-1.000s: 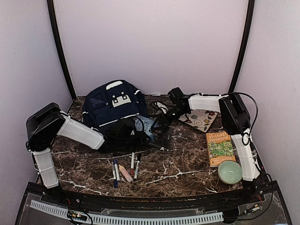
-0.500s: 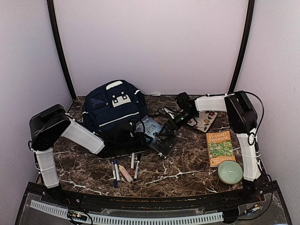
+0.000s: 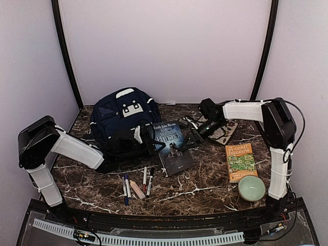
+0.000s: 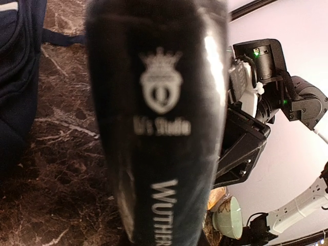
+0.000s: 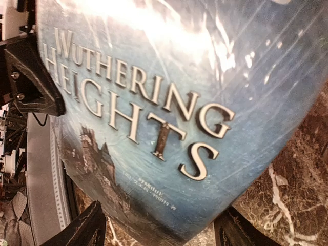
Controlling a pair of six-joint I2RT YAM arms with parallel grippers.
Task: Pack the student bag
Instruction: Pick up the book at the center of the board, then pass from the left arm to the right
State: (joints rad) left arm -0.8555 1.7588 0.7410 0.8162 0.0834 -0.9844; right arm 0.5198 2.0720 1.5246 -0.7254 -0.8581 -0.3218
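Student bag sits at the back left of the table, white patch facing up, with the Wuthering Heights book just beside its right front. Left fingers seem pinched shut on the book's spine edge, though that wrist view shows only the spine up close. Right fingers stand wide apart at the book's opposite edge, gripping nothing.

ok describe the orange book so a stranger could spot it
Look at the marble table's right side. The book lies flat just behind the pale green bowl. Its orange cover with green artwork sets it apart from the dark blue novel.
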